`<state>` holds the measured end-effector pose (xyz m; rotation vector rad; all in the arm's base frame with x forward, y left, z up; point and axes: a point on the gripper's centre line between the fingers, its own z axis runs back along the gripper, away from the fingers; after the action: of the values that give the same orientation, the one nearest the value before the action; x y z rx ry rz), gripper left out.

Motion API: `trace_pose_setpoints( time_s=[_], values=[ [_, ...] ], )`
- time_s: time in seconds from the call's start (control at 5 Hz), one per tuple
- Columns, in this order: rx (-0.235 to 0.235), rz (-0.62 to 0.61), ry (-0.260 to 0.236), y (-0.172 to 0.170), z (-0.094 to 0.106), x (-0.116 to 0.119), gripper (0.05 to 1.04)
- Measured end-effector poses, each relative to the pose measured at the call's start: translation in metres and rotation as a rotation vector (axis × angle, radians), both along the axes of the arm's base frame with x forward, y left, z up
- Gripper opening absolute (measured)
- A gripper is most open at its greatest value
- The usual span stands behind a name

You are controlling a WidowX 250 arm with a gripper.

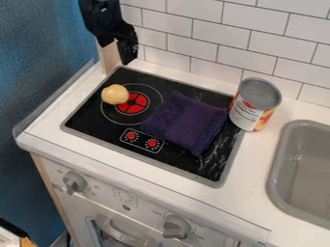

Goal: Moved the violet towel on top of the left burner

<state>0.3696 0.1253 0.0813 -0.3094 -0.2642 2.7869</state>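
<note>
At the upper left, over the stove's back left corner, hangs the black gripper [128,50]; how its fingers stand cannot be made out. The violet towel [185,121] lies folded on the right half of the black stovetop, well away from the gripper, and covers that part of it. The left burner [132,103], a red disc inside white rings, shows to the left of the towel. A round yellowish ball-like thing [115,94] rests on the burner's upper left part, below the gripper.
A tin can [255,104] stands upright at the stovetop's right edge, close beside the towel. The grey sink [303,169] is set in the counter at the right. White wall tiles [248,49] run along the back, and oven knobs are on the front.
</note>
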Motion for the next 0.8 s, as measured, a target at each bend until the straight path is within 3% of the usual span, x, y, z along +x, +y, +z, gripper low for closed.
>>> trace_pose_setpoints(
  time_s=[0.2, 0.4, 0.8],
  values=[
    [-0.015, 0.004, 0.038, -0.002, -0.015, -0.002, 1.0],
    [-0.017, -0.037, 0.059, -0.022, -0.017, 0.0, 1.0],
    [-0.042, -0.16, 0.03, -0.088, 0.002, 0.025, 0.999]
  ],
)
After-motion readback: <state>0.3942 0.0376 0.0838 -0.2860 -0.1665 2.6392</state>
